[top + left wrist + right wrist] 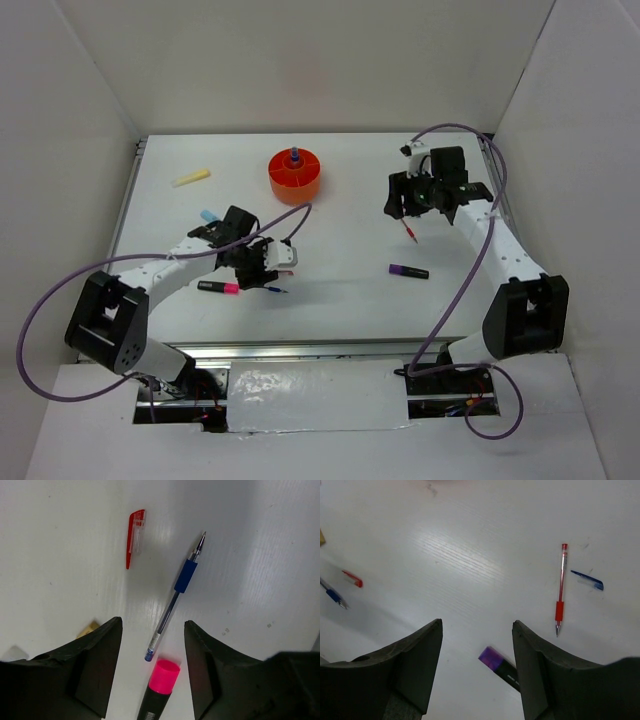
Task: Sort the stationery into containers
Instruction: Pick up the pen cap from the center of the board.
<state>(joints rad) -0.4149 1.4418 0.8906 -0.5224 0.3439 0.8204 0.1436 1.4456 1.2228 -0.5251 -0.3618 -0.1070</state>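
The orange pot stands at the back middle, with a bluish item in its central tube. My left gripper is open and empty above the table. In the left wrist view the pink-black highlighter lies between the jaws, with the blue pen and a red pen cap ahead. A tan eraser peeks out by the left finger. My right gripper is open and empty. In the right wrist view the purple-black marker lies under the jaws, and the red pen and a blue cap lie to the right.
A yellow stick lies at the back left. A blue-capped bottle sits beside the left arm. The purple marker and red pen lie near the right arm. White walls close in the table on three sides.
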